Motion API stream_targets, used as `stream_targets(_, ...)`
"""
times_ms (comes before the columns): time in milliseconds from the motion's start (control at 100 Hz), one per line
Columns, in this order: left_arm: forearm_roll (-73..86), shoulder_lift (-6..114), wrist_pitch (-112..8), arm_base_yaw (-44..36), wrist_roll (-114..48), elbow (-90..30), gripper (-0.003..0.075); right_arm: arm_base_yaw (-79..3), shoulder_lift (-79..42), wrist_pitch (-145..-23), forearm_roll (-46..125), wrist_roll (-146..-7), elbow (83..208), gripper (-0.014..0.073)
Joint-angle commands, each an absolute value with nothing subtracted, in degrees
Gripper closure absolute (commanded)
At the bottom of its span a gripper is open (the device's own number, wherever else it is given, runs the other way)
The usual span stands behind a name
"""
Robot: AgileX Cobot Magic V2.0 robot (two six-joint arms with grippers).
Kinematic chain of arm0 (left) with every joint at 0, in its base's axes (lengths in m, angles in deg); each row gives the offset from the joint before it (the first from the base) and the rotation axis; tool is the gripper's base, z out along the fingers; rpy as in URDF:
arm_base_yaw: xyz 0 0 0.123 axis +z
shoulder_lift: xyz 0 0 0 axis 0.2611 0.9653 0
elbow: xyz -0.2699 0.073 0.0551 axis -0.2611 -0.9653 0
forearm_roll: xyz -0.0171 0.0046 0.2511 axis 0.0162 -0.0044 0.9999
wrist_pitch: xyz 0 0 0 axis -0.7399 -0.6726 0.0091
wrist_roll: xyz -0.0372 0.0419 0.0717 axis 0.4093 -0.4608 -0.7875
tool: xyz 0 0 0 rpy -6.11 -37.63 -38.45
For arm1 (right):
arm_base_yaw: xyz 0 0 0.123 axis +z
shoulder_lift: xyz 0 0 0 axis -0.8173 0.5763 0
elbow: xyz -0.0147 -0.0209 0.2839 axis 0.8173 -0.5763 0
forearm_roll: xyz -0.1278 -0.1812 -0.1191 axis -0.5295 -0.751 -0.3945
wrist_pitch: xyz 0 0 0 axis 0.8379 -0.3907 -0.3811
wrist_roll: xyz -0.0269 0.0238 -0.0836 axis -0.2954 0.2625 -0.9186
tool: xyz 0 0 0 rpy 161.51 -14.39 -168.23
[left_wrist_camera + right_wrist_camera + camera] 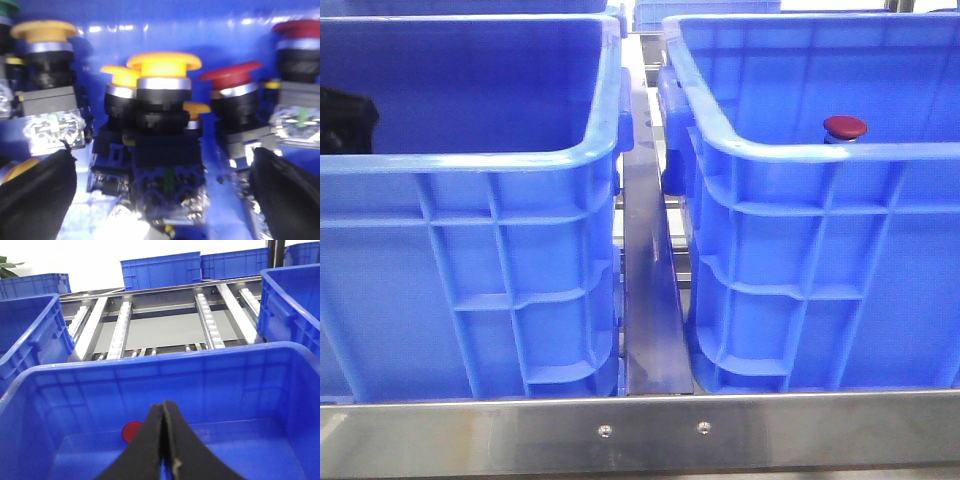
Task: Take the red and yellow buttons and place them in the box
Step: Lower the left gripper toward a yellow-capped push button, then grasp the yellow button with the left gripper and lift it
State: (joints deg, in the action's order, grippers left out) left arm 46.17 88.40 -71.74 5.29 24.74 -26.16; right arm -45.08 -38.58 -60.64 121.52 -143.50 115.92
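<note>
In the left wrist view, several push buttons stand crowded on a blue crate floor. My left gripper [162, 200] is open, its black fingers [35, 195] on either side of a yellow button [164, 62]. A red button [230, 77] stands just beside that one, with more yellow caps [42, 30] and red caps [300, 27] farther off. One red button [845, 127] sits inside the right-hand box [800, 150]; the right wrist view shows its cap [131, 431] partly behind my right gripper [164, 405], which is shut on nothing above the box floor.
The left crate [470, 165] holds a dark part of my left arm [345, 120]. A metal rail [645, 250] runs between the two crates and a steel bar [640, 430] crosses the front. More blue crates [160, 270] and roller tracks [207, 322] lie beyond.
</note>
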Motion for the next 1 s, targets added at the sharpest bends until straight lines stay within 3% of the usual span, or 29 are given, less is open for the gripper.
stream_targets(0,47.1,87.21,-68.11,4.88,24.6,-24.33,0.0069,-45.27,-38.86,-61.92,120.79,-143.91,117.51,0.0698)
stream_targets(140,47.23,88.01,-67.72,4.88,24.6,-24.33,0.0075,-45.27,-38.86,-61.96,120.79,-143.91,117.51,0.0698)
stream_targets(280,47.23,88.12,-67.72,4.88,24.6,-24.33,0.016,-45.27,-38.86,-61.96,120.79,-143.91,117.51,0.0698)
stream_targets(400,47.23,88.12,-67.99,4.88,24.6,-24.33,0.0329,-45.27,-38.86,-61.96,120.79,-143.91,117.51,0.0698)
stream_targets(560,47.23,87.63,-68.29,4.88,24.6,-24.33,0.0641,-45.27,-38.86,-61.96,120.79,-143.91,117.51,0.0698)
stream_targets(630,47.23,86.77,-68.29,4.88,24.6,-24.33,0.0741,-45.27,-38.86,-61.96,120.79,-143.91,117.51,0.0698)
stream_targets(990,47.23,74.08,-72.85,3.2,24.6,-24.33,0.0739,-45.27,-38.86,-61.96,120.79,-143.91,117.51,0.0698)
